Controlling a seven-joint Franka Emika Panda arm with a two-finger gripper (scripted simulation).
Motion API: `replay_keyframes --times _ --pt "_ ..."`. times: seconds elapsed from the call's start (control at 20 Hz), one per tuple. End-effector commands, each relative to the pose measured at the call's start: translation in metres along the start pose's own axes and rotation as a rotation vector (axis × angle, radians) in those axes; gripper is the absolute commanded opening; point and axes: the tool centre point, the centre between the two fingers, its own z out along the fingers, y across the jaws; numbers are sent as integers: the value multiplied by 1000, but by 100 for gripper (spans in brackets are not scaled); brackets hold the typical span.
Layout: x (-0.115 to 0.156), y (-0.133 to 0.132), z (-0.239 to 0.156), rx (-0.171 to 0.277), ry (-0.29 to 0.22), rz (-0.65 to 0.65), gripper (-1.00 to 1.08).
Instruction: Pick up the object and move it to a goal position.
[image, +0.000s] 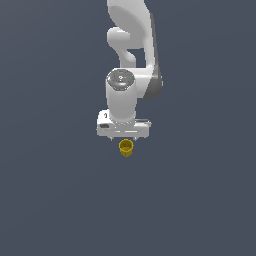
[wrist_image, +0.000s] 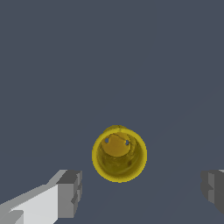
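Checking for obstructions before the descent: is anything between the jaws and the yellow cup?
Nothing. In the wrist view the yellow cup sits on bare grey floor, apart from both open fingers. The exterior view shows only a bare gap under the gripper.

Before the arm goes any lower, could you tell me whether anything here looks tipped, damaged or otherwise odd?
One thing stands out. The yellow cup stands upright with its hollow top facing up but has two small holes at the edge of its inner bottom, and the gripper is open above it, not touching it.
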Motion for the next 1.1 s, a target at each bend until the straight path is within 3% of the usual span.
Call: replay_keyframes --times 0.0,0.6,1.05 --pt "0 0 0 0 0 0 100" --pt "3 -2 -9 2 3 -55 100" --pt "2 -3 -5 3 5 -1 100"
